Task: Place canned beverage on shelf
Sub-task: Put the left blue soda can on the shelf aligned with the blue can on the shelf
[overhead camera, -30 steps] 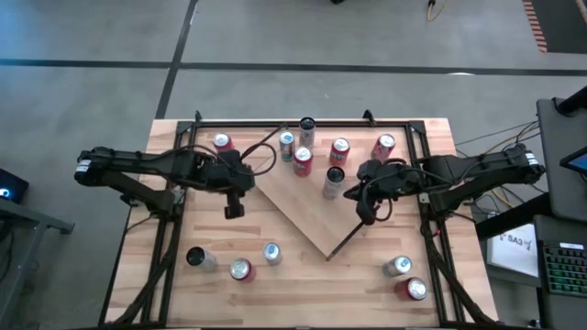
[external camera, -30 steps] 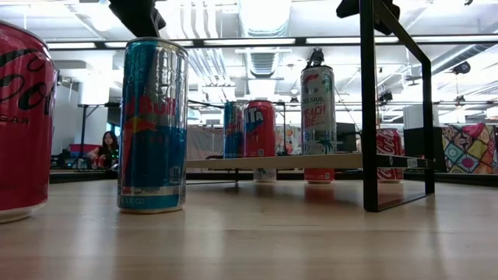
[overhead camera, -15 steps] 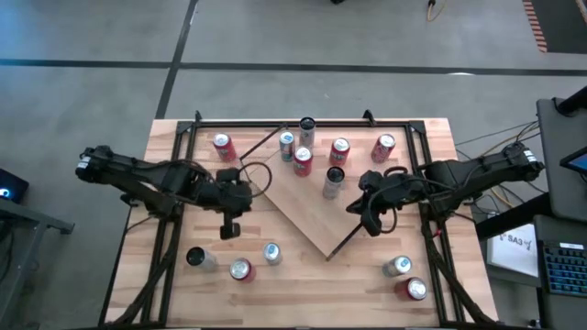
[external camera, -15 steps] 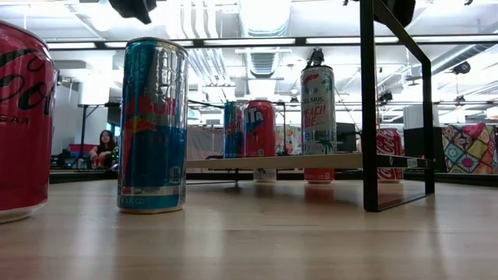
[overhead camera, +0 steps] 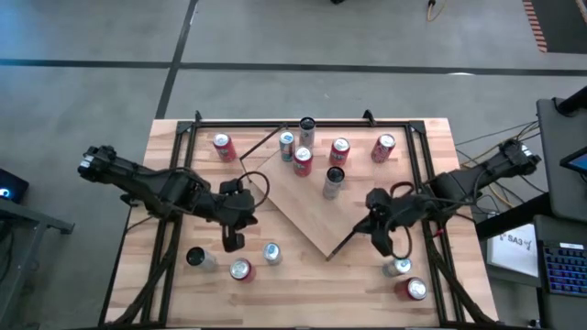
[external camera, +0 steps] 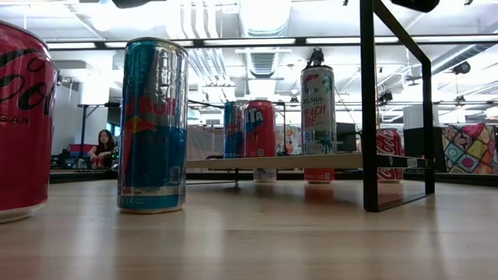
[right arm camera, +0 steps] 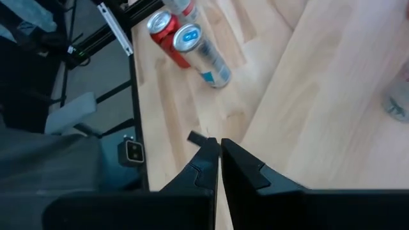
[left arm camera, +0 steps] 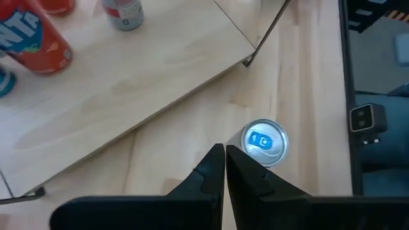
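Note:
The shelf (overhead camera: 307, 206) is a light-wood board lying slantwise on the table's middle; several cans (overhead camera: 303, 161) stand on its far part. Near the front left stand a blue-topped silver can (overhead camera: 271, 252), a red can (overhead camera: 240, 269) and a dark-topped can (overhead camera: 197, 258). My left gripper (overhead camera: 231, 240) hangs shut above the table just left of the blue-topped can (left arm camera: 263, 142), touching nothing. My right gripper (overhead camera: 381, 243) hangs shut by the shelf's near right edge, above a silver can (overhead camera: 396, 266) and a red can (overhead camera: 413, 288); it holds nothing.
A black frame (overhead camera: 174, 229) runs along the table's sides and back. A red can (overhead camera: 222, 145) stands on the table at the far left. In the low view the blue can (external camera: 153, 124) and a red can (external camera: 23, 117) stand close to the near edge.
Both grippers have swung toward the table's near edge and stayed shut. The left one has moved to above the table beside the blue-topped can; the right one has moved off the shelf's right edge toward the two cans at the front right. No can has moved.

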Controlling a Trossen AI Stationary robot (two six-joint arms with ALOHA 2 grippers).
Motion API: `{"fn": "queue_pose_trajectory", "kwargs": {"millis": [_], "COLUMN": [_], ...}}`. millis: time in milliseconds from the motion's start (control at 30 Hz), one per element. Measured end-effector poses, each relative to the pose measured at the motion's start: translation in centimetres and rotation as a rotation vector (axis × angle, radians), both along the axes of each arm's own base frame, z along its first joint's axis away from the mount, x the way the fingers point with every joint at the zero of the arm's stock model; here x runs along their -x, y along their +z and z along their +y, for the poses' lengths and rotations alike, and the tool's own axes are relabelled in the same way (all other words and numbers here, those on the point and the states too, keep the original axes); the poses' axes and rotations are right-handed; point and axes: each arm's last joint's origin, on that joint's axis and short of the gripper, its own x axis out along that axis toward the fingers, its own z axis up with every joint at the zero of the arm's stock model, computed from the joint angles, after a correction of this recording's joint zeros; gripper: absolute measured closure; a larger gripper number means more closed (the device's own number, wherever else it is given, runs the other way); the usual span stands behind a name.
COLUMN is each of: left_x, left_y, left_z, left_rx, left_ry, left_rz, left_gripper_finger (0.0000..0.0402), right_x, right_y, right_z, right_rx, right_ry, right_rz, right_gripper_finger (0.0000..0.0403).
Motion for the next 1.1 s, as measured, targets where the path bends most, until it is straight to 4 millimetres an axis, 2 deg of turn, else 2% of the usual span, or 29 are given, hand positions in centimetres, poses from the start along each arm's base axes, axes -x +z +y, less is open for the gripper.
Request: {"fn": "queue_pose_trajectory", "kwargs": {"millis": [367,667,967,1100], "left_x": [0.1,0.3,0.6,0.8], "left_y": [0.3,0.4,0.6,0.5], "left_z": [-1.2,-2.1,-3.1,-3.4], "left_rx": [0.034,-0.008,-0.005,-0.008], "left_ry": [-0.022,-0.022,-0.056,-0.067], "left_rz": [-0.043,-0.081,-0.106,-0.107], "left_gripper_finger": [0.0402,0.0402,0.0372,0.0359], "right_x": [0.7,0.4,-1.4,-2.5], "right_y": [0.1,0.9,0.0,0.2], "right_z": [1.6,2.2,3.1,3.7], "right_rx": [-0.015,-0.004,0.091,0.133], "right_ry": [0.007,0.061,0.1,0.131], "right_rz": [-0.022,-0.125,-0.155,-0.165], "right_gripper_finger": [0.0394,0.0394,0.0394,0.0394]}}
